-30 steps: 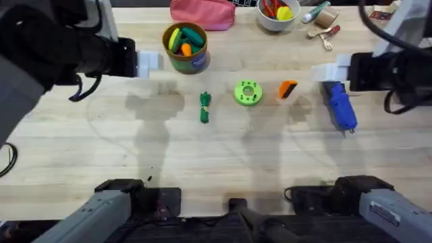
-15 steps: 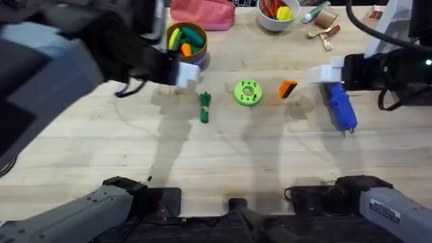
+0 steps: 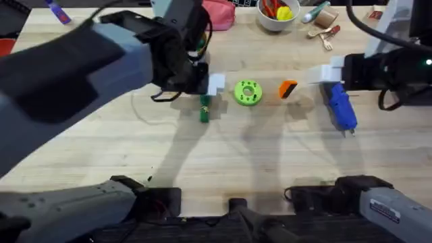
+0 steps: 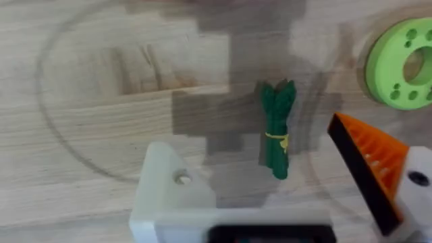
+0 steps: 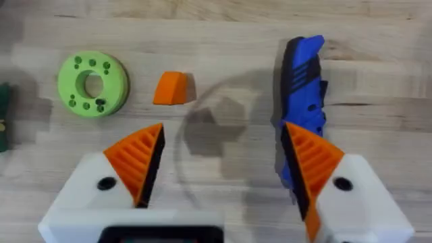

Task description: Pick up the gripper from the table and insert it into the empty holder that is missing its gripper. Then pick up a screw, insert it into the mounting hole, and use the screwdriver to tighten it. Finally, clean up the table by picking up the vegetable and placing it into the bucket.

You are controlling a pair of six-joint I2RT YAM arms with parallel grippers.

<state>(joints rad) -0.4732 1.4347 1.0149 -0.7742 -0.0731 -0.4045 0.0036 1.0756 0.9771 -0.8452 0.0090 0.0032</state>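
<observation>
Overhead: left pincer stretched out over the vegetable, fingers apart, one holder bare; right pincer spread, apparently hovering above the screwdriver; gripper on table between.

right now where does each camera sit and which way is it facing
Overhead: above the arms' bases, looking down and forward at the table; both arms show.
Left wrist: on the left arm, looking down at the vegetable; its bare white holder and one orange pad show.
Right wrist: on the right arm, looking down at the screwdriver and loose gripper; both orange pads show.
Both wrist views share the green disc.
</observation>
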